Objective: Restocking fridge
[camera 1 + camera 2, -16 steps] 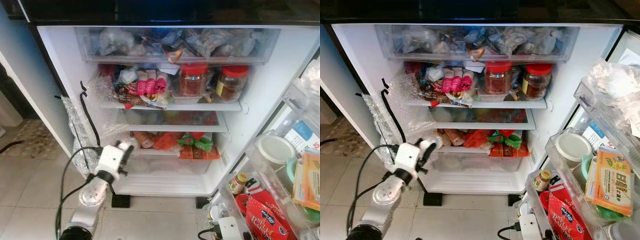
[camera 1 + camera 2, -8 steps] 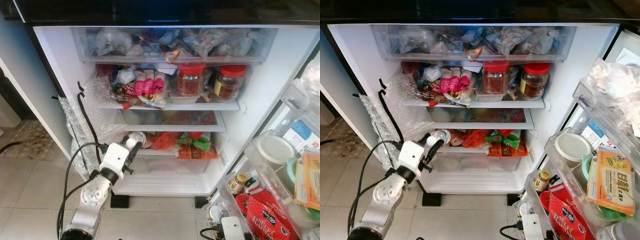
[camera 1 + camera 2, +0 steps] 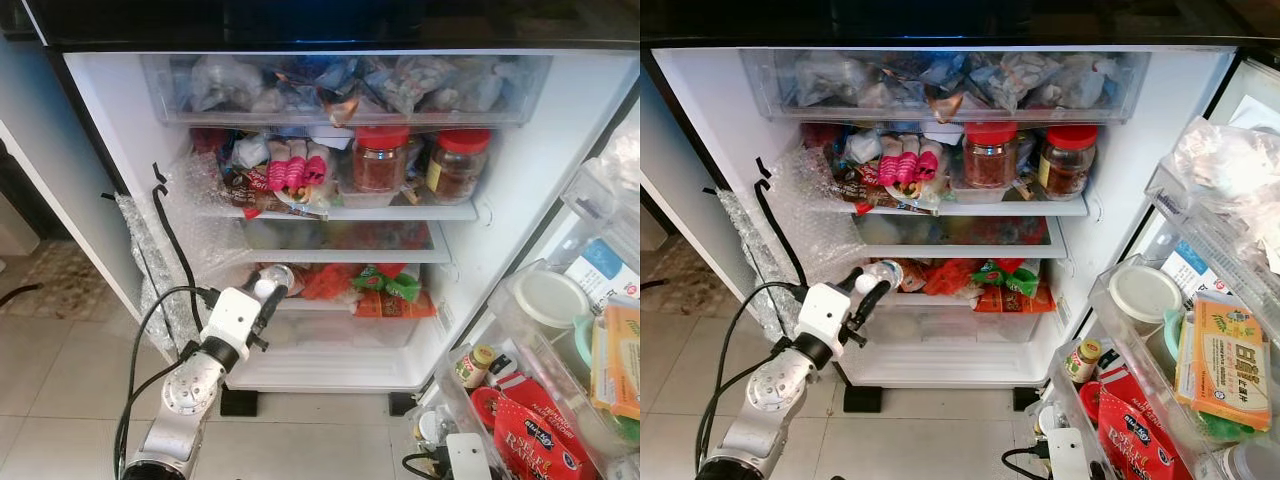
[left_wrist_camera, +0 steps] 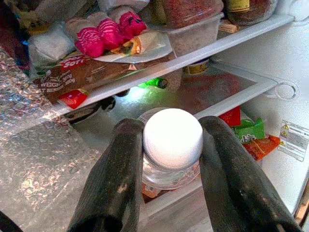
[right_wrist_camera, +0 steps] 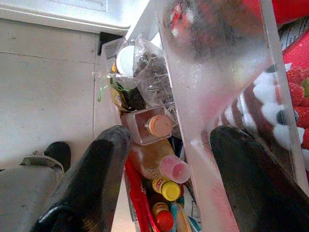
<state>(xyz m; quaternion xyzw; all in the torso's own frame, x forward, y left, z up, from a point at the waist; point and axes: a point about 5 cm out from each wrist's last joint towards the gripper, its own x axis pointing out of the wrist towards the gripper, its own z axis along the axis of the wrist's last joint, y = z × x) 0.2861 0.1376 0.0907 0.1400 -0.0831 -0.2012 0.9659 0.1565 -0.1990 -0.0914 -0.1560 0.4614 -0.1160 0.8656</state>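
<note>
A: Well stocked already, by the look of it: open white fridge [image 3: 110, 130] with a clear top drawer of bagged food [image 3: 350, 85], two red-lidded glass jars [image 3: 383, 158] on the upper shelf, bright snack packets [image 3: 385, 290] on the lower shelf.

B: Not finished, though. One item in hand and not yet set down: a clear plastic bottle with a white round cap [image 4: 172, 140].

A: Held how?

B: Clamped between the two black fingers [image 4: 118, 179] of the left end effector [image 3: 268, 298], cap facing the wrist camera, one finger on each side of the neck.

A: And where?

B: At the left end of the lower shelf, just in front of the snack packets, beside the bubble wrap [image 3: 195, 215] lining the left wall. Probably left to do: push in, settle, release.

A: Right end effector [image 5: 166, 166]?

B: Idle, fingers spread apart and holding nothing, down by the crowded door bins [image 3: 1140, 350].
</note>
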